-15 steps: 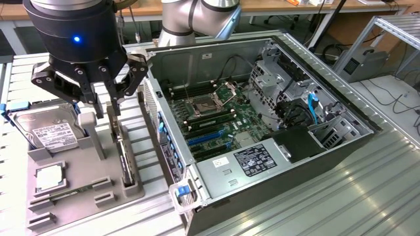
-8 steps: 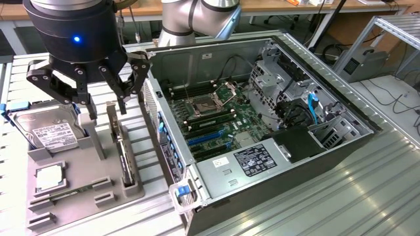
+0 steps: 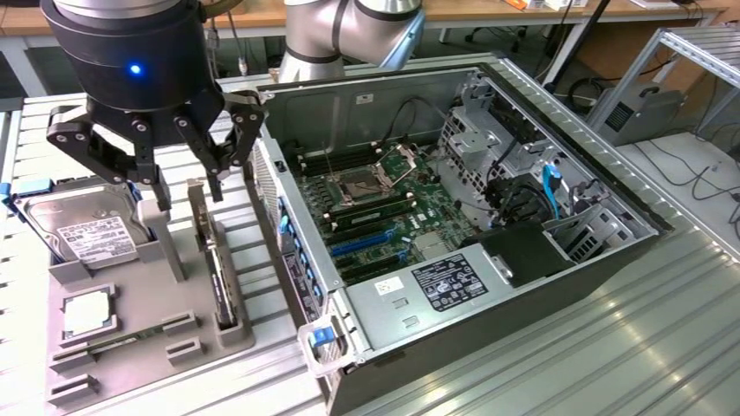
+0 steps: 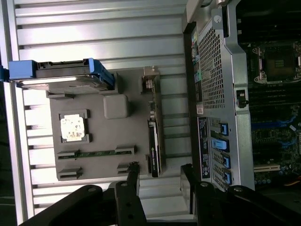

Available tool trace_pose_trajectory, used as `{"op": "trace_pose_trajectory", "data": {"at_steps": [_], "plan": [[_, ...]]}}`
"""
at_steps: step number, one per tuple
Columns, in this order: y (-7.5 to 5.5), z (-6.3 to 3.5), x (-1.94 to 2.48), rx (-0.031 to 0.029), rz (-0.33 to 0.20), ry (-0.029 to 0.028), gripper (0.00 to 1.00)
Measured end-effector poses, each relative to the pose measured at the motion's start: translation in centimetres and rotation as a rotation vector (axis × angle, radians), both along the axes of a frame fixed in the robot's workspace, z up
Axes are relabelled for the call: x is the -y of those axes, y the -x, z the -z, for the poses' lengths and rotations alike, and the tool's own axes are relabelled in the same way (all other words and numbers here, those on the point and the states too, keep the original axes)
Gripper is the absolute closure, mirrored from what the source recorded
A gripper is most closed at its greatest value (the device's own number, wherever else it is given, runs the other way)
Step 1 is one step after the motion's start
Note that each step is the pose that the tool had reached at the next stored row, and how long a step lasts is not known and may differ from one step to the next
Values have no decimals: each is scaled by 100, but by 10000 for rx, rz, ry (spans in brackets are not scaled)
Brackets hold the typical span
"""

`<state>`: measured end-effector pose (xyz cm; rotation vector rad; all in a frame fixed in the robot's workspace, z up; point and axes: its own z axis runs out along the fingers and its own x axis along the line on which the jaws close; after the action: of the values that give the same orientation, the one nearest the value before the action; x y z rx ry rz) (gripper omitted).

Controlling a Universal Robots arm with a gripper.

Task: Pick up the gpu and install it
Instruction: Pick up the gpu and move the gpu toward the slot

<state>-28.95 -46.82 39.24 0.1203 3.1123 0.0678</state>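
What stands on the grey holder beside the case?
A hard drive, the gpu on edge, a processor chip and a memory stick. The holder beneath each part is covered.

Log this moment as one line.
gripper: open, above gpu | gpu: on edge in gray tray, ungrasped | computer case: open beside tray

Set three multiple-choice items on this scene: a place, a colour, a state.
1. Where is the gpu? A in the computer case; B upright in the grey tray; C in the gripper.
2. What colour is the side rail on the hard drive? A red; B yellow; C blue.
3. How is the gripper? A open; B shut on the gpu; C shut on the hard drive.
Answers: 1 B, it stands in a tray slot; 2 C, the rail shows blue; 3 A, jaws apart, nothing between.
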Motion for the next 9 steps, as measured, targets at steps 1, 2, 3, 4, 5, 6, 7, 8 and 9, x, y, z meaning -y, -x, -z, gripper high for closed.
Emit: {"op": "trace_pose_trajectory", "data": {"at_steps": [1, 2, 3, 4, 5, 6, 7, 8, 9], "plan": [[0, 7, 0, 0, 0, -1, 52], [0, 15, 0, 0, 0, -1, 52], [0, 29, 0, 0, 0, -1, 52], [0, 41, 0, -1, 0, 0, 52], [0, 55, 0, 0, 0, -1, 52], [0, 67, 0, -1, 0, 0, 52], [0, 85, 0, -1, 0, 0, 52], [0, 112, 0, -1, 0, 0, 52], [0, 134, 0, 0, 0, -1, 52]]}}
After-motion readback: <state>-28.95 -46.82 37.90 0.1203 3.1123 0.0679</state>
